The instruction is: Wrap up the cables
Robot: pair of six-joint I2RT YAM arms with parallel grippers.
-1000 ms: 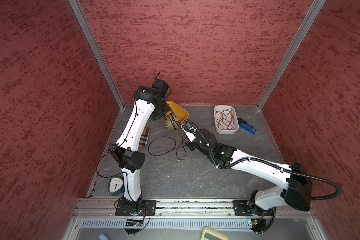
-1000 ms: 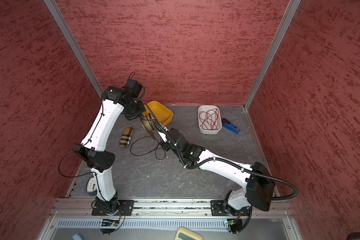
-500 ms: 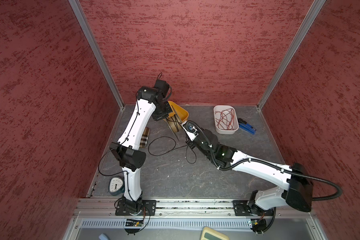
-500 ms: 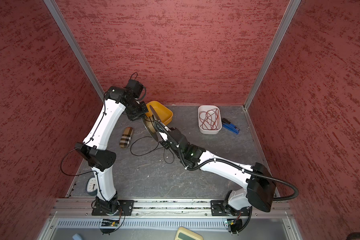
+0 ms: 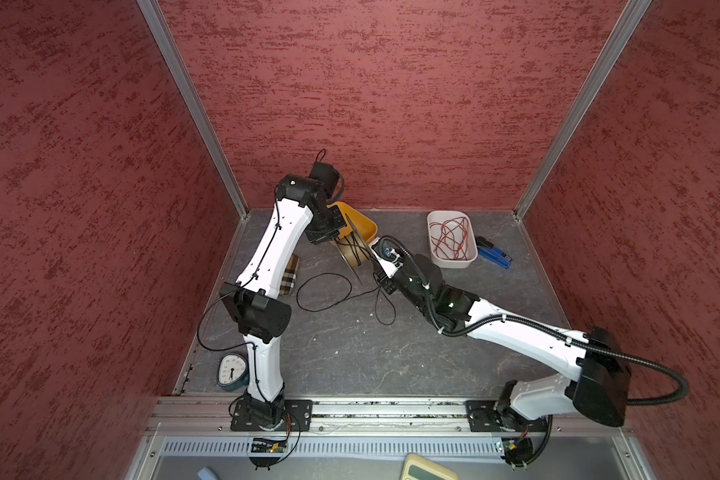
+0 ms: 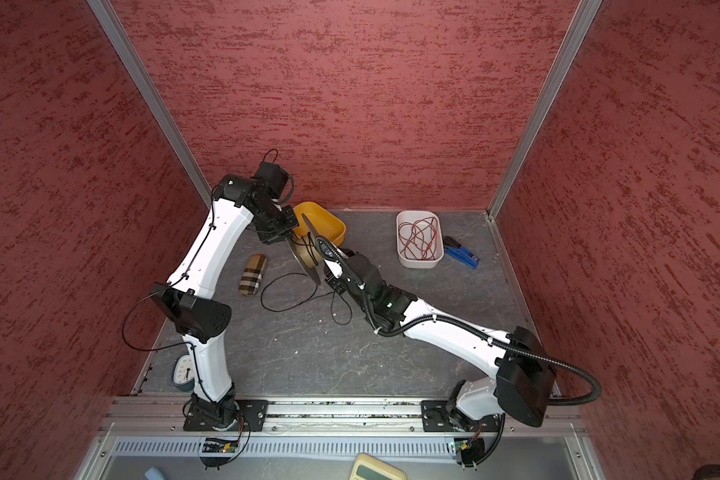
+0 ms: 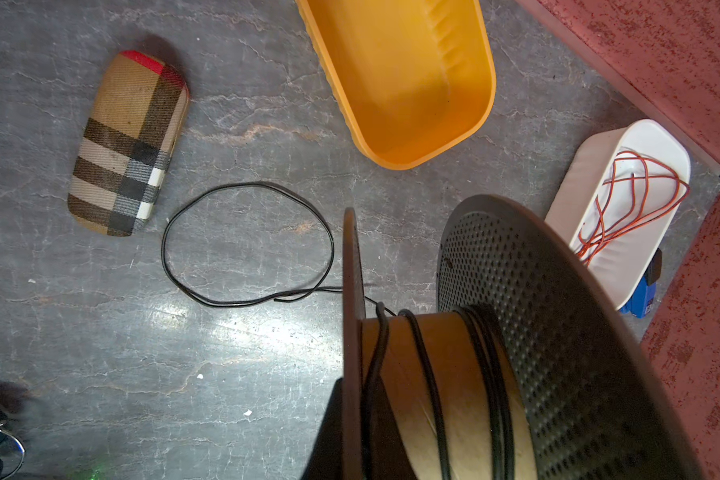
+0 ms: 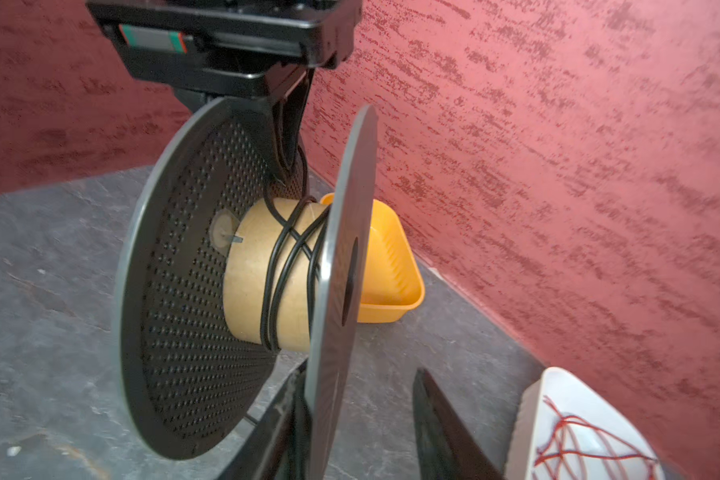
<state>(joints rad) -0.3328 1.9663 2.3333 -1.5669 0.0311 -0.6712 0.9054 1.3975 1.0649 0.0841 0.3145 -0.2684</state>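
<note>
Right gripper [image 8: 361, 370] stands spread, fingers either side of the solid flange of the spool [image 8: 192, 291], pinching nothing. Above it we see the left gripper [image 8: 285, 145] pressed together on the spool's upper edge, holding it up. Only a few crossing turns of the cable [image 8: 273, 270] sit on the cardboard core. Most of it lies slack in a loop on the table [image 7: 225, 374], near the plaid case [image 7: 127, 141]. We judge the wrapping barely begun, with most of the winding left.
</note>
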